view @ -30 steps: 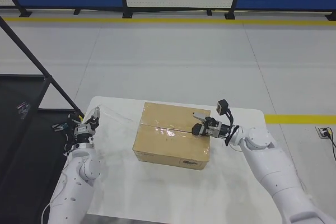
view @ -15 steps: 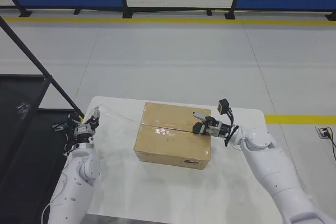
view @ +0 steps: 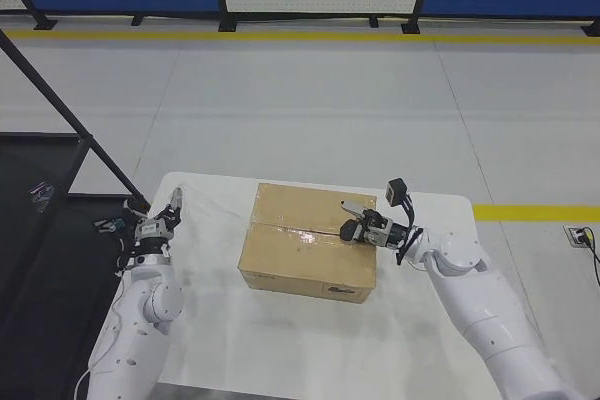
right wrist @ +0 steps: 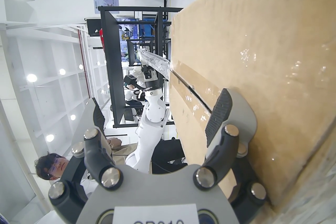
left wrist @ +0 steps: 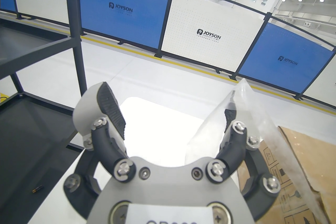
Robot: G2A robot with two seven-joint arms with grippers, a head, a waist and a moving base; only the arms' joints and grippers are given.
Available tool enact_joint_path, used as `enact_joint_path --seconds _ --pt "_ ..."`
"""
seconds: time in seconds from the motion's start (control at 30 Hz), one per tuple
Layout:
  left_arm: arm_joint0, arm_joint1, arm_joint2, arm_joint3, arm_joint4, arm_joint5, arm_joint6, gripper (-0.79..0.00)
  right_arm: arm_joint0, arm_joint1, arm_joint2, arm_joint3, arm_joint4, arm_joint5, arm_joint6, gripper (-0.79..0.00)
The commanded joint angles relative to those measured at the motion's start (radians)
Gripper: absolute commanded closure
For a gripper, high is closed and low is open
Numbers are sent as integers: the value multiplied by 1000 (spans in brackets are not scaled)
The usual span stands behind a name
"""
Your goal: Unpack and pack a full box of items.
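A closed cardboard box [view: 308,240] stands in the middle of the white table [view: 270,340]. My right gripper [view: 352,220] is over the box's top near its right end and open. One finger pad [right wrist: 219,114] lies against the top of the box [right wrist: 262,51], beside the taped centre seam [right wrist: 189,88]. My left gripper [view: 162,214] is at the table's left edge, open [left wrist: 168,99]. A strip of clear tape [left wrist: 246,109] clings to one of its fingers and runs back to the box [left wrist: 296,156]. In the top view the tape [view: 215,207] shows faintly.
A black metal rack [view: 40,200] stands just left of the table, close to my left arm. A small dark bit [left wrist: 38,188] lies on the rack's shelf. The table's front half is bare. Blue and white fence panels [left wrist: 210,33] stand far behind.
My left gripper has shifted slightly at the table's edge with the tape still stuck to it. My right gripper has edged a little to the left over the box top.
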Motion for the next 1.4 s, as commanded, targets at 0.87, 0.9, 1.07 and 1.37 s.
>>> enact_joint_path --seconds 0.87,0.9,1.07,1.37 --pt "36 -27 61 -236 31 25 28 -785 -37 8 26 -43 14 12 -18 -785" --pt "37 -28 64 -239 34 23 30 -785 -38 9 28 -43 15 12 -17 -785" --pt "40 -34 85 -267 47 12 37 -785 -42 11 34 -43 20 11 -11 -785" --pt "36 -47 133 -311 73 4 31 -785 -68 20 74 -60 58 -35 -11 -785"
